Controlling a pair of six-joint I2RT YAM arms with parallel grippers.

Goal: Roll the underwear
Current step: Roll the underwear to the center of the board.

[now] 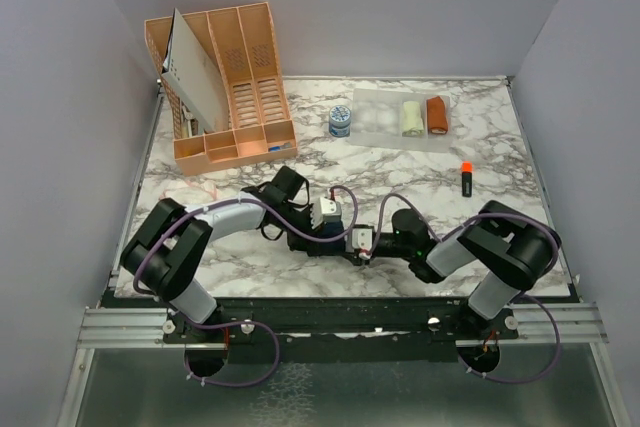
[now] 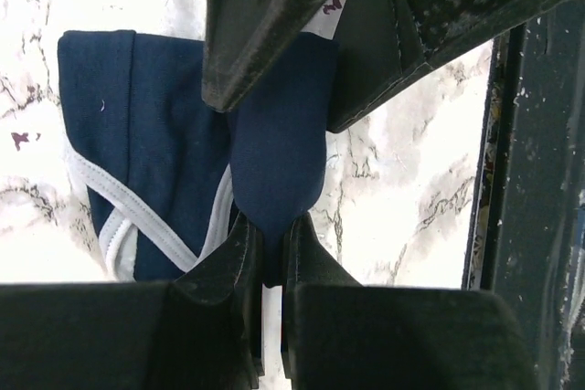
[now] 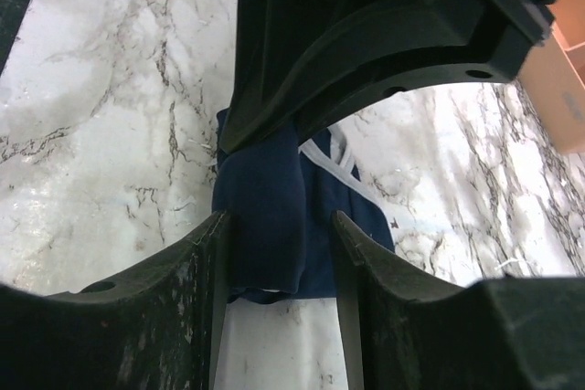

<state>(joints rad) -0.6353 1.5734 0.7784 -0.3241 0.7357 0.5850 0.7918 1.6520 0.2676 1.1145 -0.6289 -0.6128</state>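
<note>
Nothing could be read. The round tin (image 1: 340,122) carried a blue-and-white label too small to make out. The sheet (image 1: 195,72) leaning in the orange file organizer (image 1: 255,67) showed rows of fine marks, likewise too small to read.

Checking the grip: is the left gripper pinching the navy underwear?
Yes, the left gripper clamps a fold of the navy underwear.
</note>
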